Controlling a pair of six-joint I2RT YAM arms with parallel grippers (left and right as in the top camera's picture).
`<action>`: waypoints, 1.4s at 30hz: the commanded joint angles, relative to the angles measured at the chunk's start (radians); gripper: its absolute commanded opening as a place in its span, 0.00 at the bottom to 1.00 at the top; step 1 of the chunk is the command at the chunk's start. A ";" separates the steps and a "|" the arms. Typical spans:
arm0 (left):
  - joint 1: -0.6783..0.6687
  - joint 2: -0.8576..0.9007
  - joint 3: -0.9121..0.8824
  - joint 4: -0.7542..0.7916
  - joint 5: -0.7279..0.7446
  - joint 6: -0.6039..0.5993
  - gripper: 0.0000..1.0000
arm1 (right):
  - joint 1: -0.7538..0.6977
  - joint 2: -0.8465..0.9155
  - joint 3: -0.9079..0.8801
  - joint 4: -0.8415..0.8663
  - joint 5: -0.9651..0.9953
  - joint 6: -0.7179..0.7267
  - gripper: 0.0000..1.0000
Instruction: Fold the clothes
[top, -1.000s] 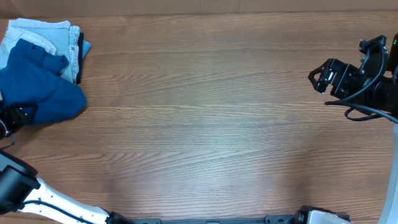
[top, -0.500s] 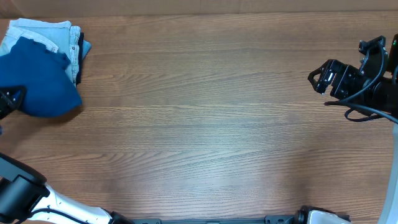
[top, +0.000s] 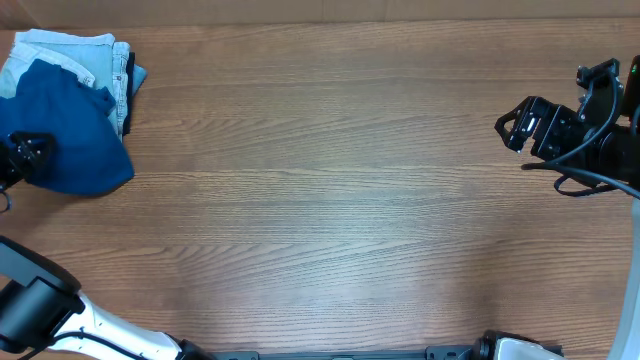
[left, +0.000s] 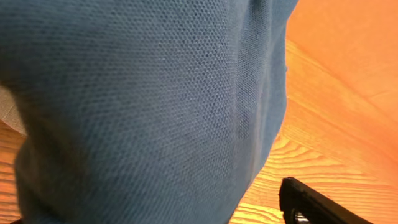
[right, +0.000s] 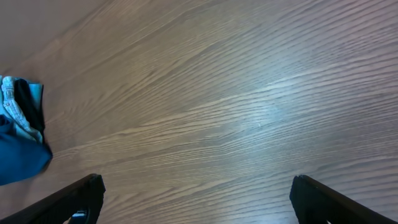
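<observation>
The clothes, a deep teal-blue knit shirt (top: 72, 130), lie bunched at the table's far left and overlap the folded jeans. My left gripper (top: 27, 151) sits at the shirt's left edge. In the left wrist view the shirt (left: 143, 106) fills most of the frame. Only one finger (left: 314, 204) shows, standing clear of the cloth with bare wood between; the other is hidden behind the fabric. The jaws stand wide and nothing is clamped. My right gripper (top: 508, 127) hovers open at the far right over bare wood (right: 196, 193), and the shirt (right: 22, 160) shows small at that view's left edge.
Pale light-blue jeans (top: 75, 55) lie folded at the back left corner, partly under the shirt, and appear in the right wrist view (right: 17, 102). The brown wooden table (top: 320, 200) spans the view. The right arm's cables hang at the right edge.
The left gripper has moved toward the back and opened, letting go of the shirt, which has settled into a rounder heap partly on the jeans. The right arm has not moved.
</observation>
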 joint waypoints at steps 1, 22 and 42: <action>-0.027 -0.022 0.022 0.008 -0.035 0.002 0.92 | -0.001 -0.003 0.024 0.002 -0.003 -0.005 1.00; -0.084 -0.037 0.244 0.027 0.304 -0.399 0.04 | -0.001 -0.004 0.024 0.006 -0.043 -0.010 1.00; -0.354 -0.058 0.373 0.658 -0.193 -0.831 0.04 | -0.001 -0.004 0.024 -0.005 -0.037 -0.041 1.00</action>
